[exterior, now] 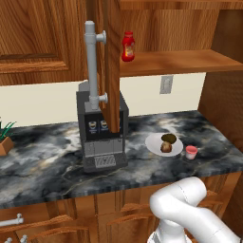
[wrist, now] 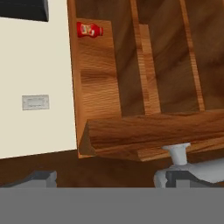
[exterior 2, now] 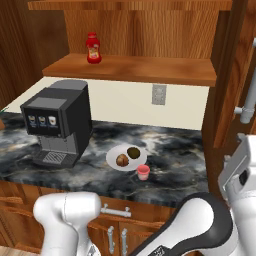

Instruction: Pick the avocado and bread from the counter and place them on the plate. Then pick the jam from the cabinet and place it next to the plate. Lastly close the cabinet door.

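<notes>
Dark marble counter [exterior: 47, 161] is seen under the open cabinet [exterior: 180, 61], and on it, from left to right, a coffee machine [exterior: 102, 135], the plate [exterior: 154, 144] with the avocado [exterior: 169, 138] and the bread [exterior: 166, 147], and the jam [exterior: 191, 152] just beside the plate are placed. A red bottle [exterior: 128, 46] is kept on the cabinet shelf. The cabinet door [wrist: 153, 135] with its grey handle [wrist: 192, 168] is met close before the end effector [wrist: 105, 179], whose fingers are held wide apart, with nothing between them.

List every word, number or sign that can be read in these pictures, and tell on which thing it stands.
No text can be read.
Red bottle on the cabinet shelf: its label is too blurred to read.
Coffee machine: three small button pictures, too small to make out.
Wall socket: no writing visible.
</notes>
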Robot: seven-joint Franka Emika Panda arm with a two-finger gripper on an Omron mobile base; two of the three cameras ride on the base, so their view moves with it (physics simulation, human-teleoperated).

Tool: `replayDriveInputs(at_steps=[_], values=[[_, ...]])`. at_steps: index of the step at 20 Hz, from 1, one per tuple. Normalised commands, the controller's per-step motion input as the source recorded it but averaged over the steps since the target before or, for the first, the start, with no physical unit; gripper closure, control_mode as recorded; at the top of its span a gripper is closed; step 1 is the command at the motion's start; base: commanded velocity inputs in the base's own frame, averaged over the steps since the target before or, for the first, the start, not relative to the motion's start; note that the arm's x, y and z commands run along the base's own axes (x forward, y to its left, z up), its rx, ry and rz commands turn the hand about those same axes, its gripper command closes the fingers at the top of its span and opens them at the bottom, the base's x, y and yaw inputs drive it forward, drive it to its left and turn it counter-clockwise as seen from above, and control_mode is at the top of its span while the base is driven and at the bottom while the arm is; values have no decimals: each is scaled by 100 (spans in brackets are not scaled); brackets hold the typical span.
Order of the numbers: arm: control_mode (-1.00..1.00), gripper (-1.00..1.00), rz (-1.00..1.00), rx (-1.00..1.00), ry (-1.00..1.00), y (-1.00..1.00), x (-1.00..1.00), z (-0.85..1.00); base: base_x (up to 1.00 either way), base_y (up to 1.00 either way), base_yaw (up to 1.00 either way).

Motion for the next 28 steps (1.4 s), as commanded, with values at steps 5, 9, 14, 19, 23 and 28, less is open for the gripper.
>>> replayDriveInputs(at_steps=[5, 9, 14, 19, 23, 28], values=[[-100, -100, 0, -5, 0, -2, 6, 0, 0, 0, 0], [-100, -100, 0, -5, 0, 0, 13, 0, 0, 0, 0], [-100, -100, -1, -3, 2, 0, 14, 0, 0, 0, 0], [-100, -100, 0, -2, 5, 0, 21, 0, 0, 0, 0], [-100, -100, -1, -3, 5, 0, 17, 0, 0, 0, 0], [-100, -100, 0, -4, 4, 0, 13, 0, 0, 0, 0]])
